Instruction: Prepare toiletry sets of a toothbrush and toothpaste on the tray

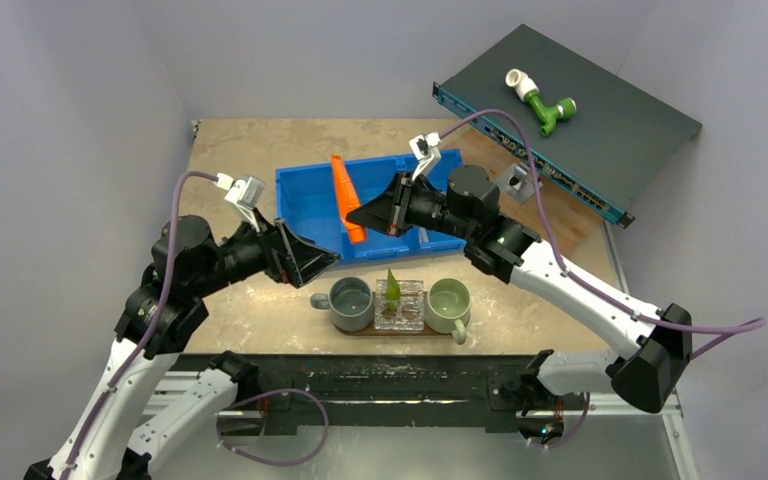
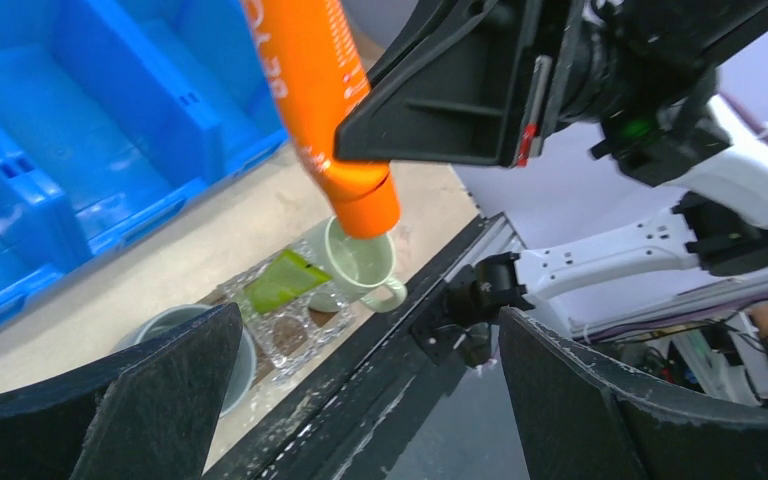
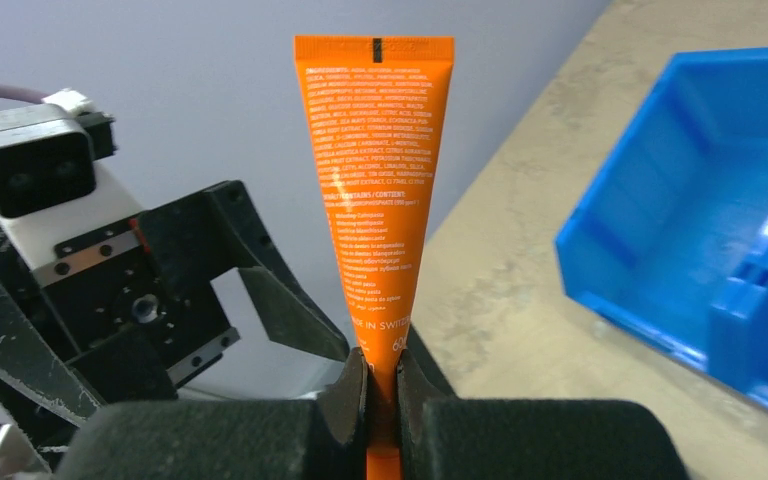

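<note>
Right gripper (image 3: 382, 392) has the orange toothpaste tube (image 3: 375, 180) pinched tight near its cap end, fingers pressed in on it and crimped end pointing up. It hangs in the air over the near wall of the blue bin (image 1: 305, 205). Left gripper (image 1: 312, 262) sits just off the bin's near-left corner, jaws spread wide, holding nothing. In front of the bin, on the side toward the arm bases, lies the tray (image 1: 405, 333), carrying a grey mug (image 1: 350, 305), a glass holder (image 1: 405, 314) and a pale green mug (image 1: 447, 303) in a row. The green toothpaste tube (image 1: 392, 287) stands in that holder, so one tube looks placed already. The orange one isn't there yet: it's clear of the bin floor, but the carry from bin to tray and the release are left to do. And the toothbrushes? I can't make out either one in any view, neither in the bin's visible compartments nor on the tray. I'd call it under halfway: one tube down, one aloft, both brushes to find.
</note>
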